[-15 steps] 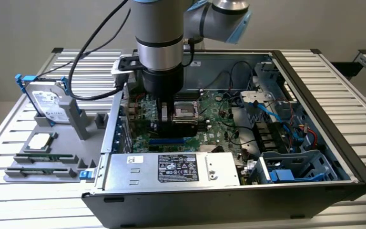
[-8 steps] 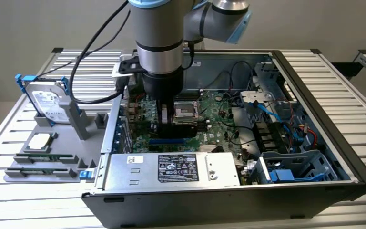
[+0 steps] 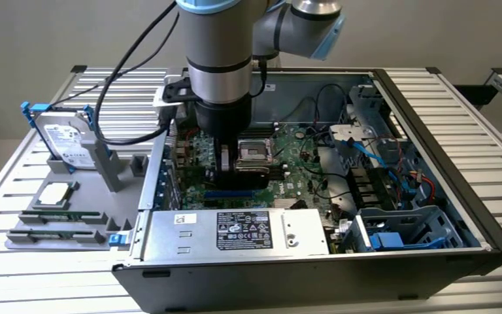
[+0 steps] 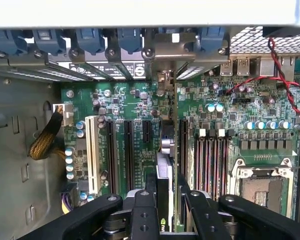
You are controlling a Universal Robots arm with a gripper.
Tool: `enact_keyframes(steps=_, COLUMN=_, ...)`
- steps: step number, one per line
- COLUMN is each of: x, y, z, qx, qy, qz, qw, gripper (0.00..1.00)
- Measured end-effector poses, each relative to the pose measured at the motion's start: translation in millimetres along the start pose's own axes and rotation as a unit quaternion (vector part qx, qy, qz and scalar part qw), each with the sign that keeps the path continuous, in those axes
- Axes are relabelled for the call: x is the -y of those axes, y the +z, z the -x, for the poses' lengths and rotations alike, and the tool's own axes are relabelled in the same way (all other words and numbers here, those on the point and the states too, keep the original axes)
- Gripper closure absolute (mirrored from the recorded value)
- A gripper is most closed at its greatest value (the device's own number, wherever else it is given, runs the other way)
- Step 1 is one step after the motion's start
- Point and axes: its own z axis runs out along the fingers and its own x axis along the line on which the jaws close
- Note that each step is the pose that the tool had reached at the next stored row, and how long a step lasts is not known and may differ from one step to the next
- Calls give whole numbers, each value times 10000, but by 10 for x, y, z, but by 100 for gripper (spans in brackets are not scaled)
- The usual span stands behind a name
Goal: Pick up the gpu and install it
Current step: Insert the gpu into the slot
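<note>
A robot arm [image 3: 220,59] reaches down into an open computer case [image 3: 469,203] that sits on the bench [image 3: 24,288]. In the exterior view, the tool [image 3: 227,156] is low inside the case, at about 9 o'clock from the case's middle. It is right over the green board [image 3: 303,154].

The tool is closed part of the way and it grips the graphics card [image 3: 253,174]. In the wrist view, the 2 black fingers [image 4: 142,215] of the tool [image 4: 166,205] press on the 2 flat sides of the graphics card [image 4: 163,170]. The card stands up on its thin edge. It is in line with the long black slots [image 4: 127,155] on the board, and a white slot [image 4: 92,150] is near them. The card's far end points at the row of blue clips [image 4: 90,40]. I cannot tell if the card touches a slot.

In the exterior view, a silver power box [image 3: 233,232] is at 6 o'clock from the tool. A grey tray [image 3: 125,171] lies on the bench at 9 o'clock from the case. A hard drive [image 3: 63,147] stands at the tray's 12 o'clock end, and 2 memory sticks [image 3: 55,216] lie at its 6 o'clock end.
</note>
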Motion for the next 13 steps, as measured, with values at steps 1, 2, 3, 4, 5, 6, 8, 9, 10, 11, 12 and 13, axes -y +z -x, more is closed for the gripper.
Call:
enact_keyframes(steps=1, x=0, y=3, z=-1, qx=1, qy=-2, qz=1, qw=10000, gripper=73)
enact_keyframes(steps=2, x=0, y=4, z=-2, qx=0, qy=-7, qz=2, qw=10000, gripper=73)
enact_keyframes(steps=3, x=0, y=8, z=-3, qx=0, qy=-13, qz=2, qw=10000, gripper=73)
enact_keyframes(steps=4, x=0, y=13, z=-3, qx=1, qy=-20, qz=2, qw=10000, gripper=73)
enact_keyframes(steps=5, x=0, y=19, z=-3, qx=2, qy=-28, qz=2, qw=10000, gripper=73)
enact_keyframes(steps=6, x=-1, y=25, z=-3, qx=2, qy=-37, qz=2, qw=10000, gripper=73)
enact_keyframes(steps=8, x=-1, y=33, z=-3, qx=2, qy=-58, qz=3, qw=10000, gripper=73)
enact_keyframes(steps=9, x=-1, y=35, z=-3, qx=1, qy=-67, qz=5, qw=10000, gripper=73)
enact_keyframes(steps=10, x=-1, y=37, z=-3, qx=2, qy=-77, qz=8, qw=10000, gripper=73)
enact_keyframes(steps=11, x=-1, y=40, z=-3, qx=3, qy=-86, qz=12, qw=10000, gripper=73)
enact_keyframes(steps=12, x=-1, y=43, z=-3, qx=4, qy=-95, qz=16, qw=10000, gripper=73)
enact_keyframes(steps=13, x=-1, y=47, z=-3, qx=4, qy=-105, qz=20, qw=9999, gripper=73)
